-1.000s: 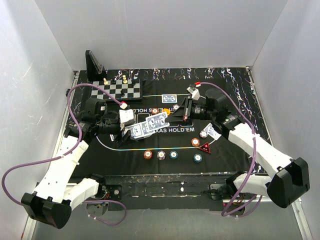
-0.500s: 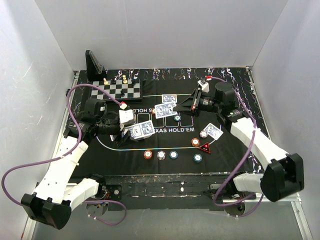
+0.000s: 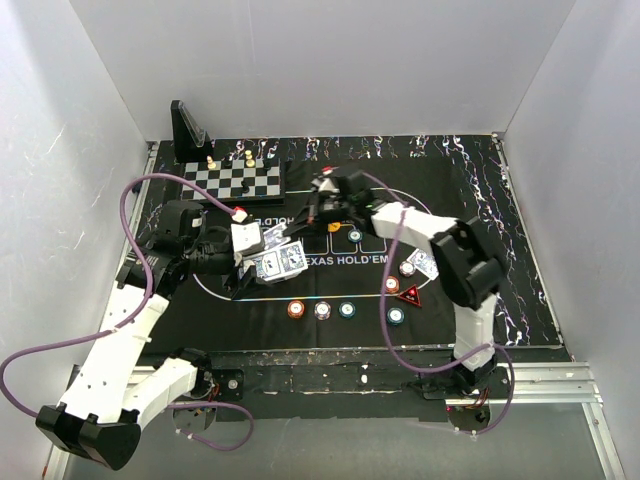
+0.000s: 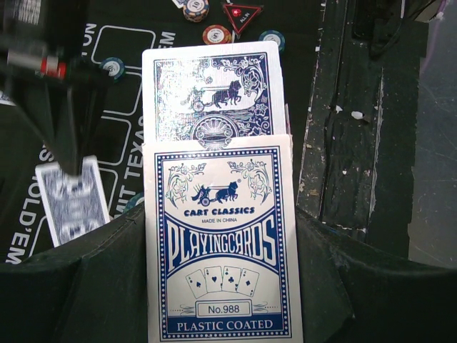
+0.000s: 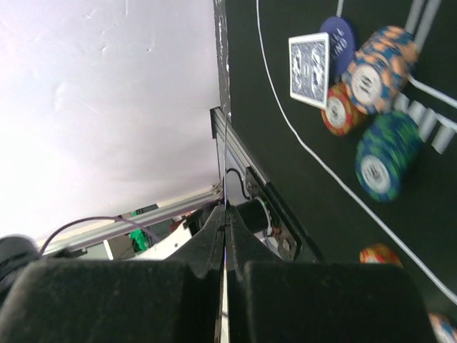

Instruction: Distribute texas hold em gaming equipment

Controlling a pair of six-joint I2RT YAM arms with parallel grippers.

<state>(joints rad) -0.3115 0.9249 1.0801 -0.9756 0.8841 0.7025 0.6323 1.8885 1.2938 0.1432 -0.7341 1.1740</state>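
My left gripper is shut on a blue and white playing-card box, with a patterned-back card sticking out of its top. My right gripper reaches over the middle of the mat and is shut on a single card, seen edge-on between its fingers. In a row near the front lie an orange chip, a white-pink chip and a teal chip. The red triangular marker and another card lie to the right.
The chessboard with its pieces stands at the back left, with a black stand behind it. More chips sit near the marker. White walls close in the mat on three sides.
My right gripper has carried the single card down and to the left, toward the box, its arm folding over the mat's centre. My left gripper still holds the box in about the same place.
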